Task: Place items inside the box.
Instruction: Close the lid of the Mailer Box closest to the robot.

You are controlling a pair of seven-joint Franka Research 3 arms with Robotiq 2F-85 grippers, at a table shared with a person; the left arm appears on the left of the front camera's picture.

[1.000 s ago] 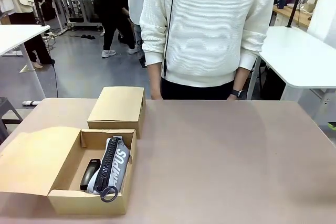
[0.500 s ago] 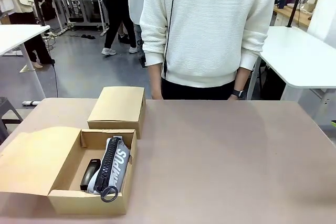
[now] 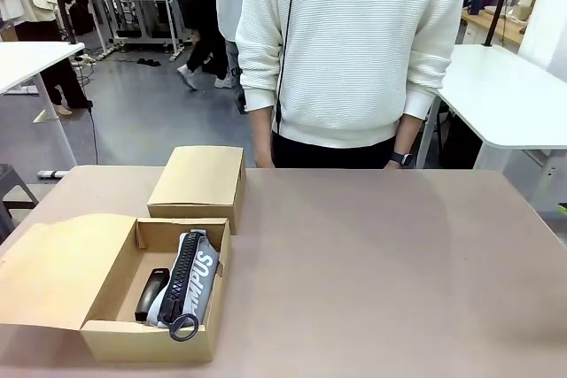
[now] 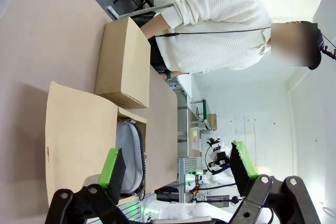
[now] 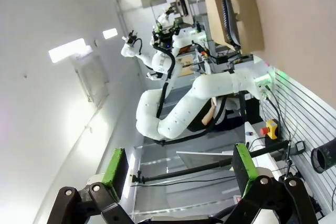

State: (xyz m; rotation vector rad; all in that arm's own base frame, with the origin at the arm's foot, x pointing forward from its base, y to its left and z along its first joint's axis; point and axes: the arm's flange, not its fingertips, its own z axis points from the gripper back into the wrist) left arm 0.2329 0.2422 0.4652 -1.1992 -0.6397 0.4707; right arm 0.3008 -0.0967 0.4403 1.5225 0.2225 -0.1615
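The table lies bare right of the boxes. The open box sits at the near left edge, its flap spread left, a closed box touching behind. Inside: grey pouch reading "MPUS" and, left of it, stapler. Left tool and right tool both gape wide, holding nothing.

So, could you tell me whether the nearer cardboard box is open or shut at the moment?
Open: the nearer box has its lid flap folded out flat, and the grey zip pouch and black stapler lie visible inside.
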